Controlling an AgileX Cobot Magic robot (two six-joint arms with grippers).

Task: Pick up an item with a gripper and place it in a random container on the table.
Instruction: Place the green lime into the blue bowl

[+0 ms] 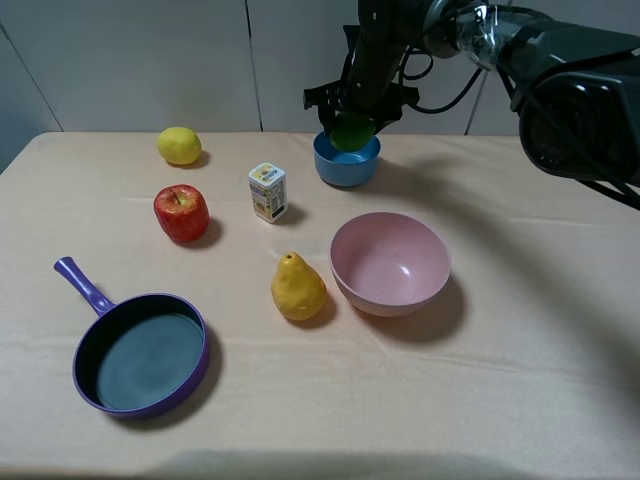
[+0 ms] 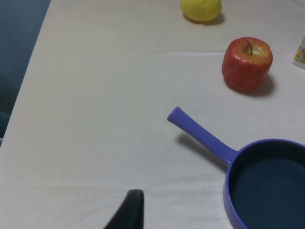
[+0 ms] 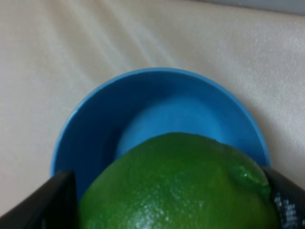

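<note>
1. High view: your right hand was clamped on the lime, hanging just above the blue bowl at the far side of the table.
2. Left wrist view: only one dark tip of your left hand showed, so you could not tell whether it was wide or narrow. No lime appeared there.
3. Right wrist view: the lime sat between the fingers, gripped end to end, over the blue bowl. It looked firm, light and round. Its bumpy, waxy skin would likely slip or roll if you held it off-centre.
</note>
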